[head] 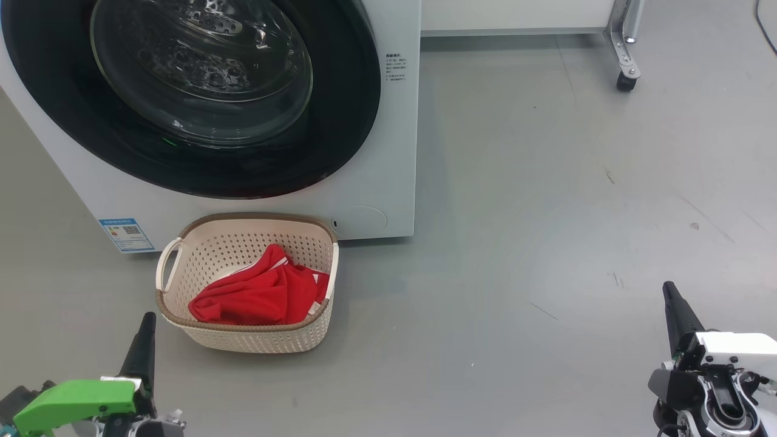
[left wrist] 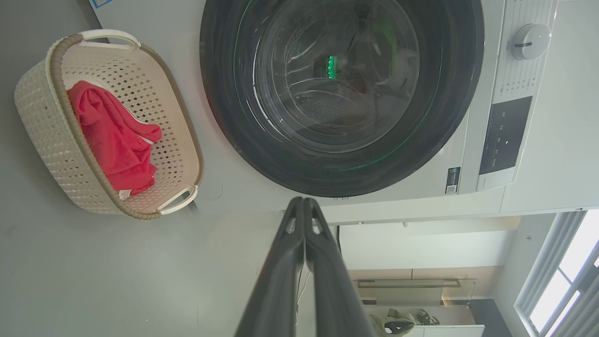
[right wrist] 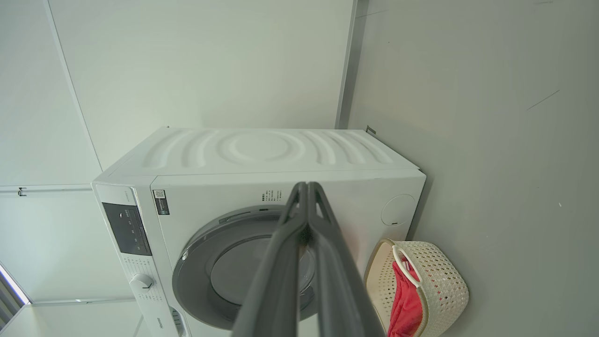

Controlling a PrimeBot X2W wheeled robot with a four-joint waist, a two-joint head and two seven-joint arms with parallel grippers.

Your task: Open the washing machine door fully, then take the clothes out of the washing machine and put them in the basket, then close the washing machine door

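Judging by how things lie, the task looks finished or very nearly so. The washing machine door (head: 194,97) sits shut, its black ring flush against the white front of the washing machine (head: 394,152). The left wrist view shows the same flat fit, with no gap at the edge.

The clothes (head: 261,294), a red bundle with white trim, lie inside the basket (head: 255,346). It stands on the floor (head: 546,243) just in front of the machine, below the door and near the blue label (head: 126,233). Through the glass I see the steel drum (head: 200,24) and reflections but no red. The glare makes that view poor, so a small piece left inside cannot be ruled out.

The left gripper (head: 147,321) hangs low at the left, near the basket but apart from it, pinched closed on nothing. The right gripper (head: 669,294) is well off to the right over bare floor, likewise closed and empty.

In my judgement, all that may remain is a check that the door has latched, which the pictures cannot show.
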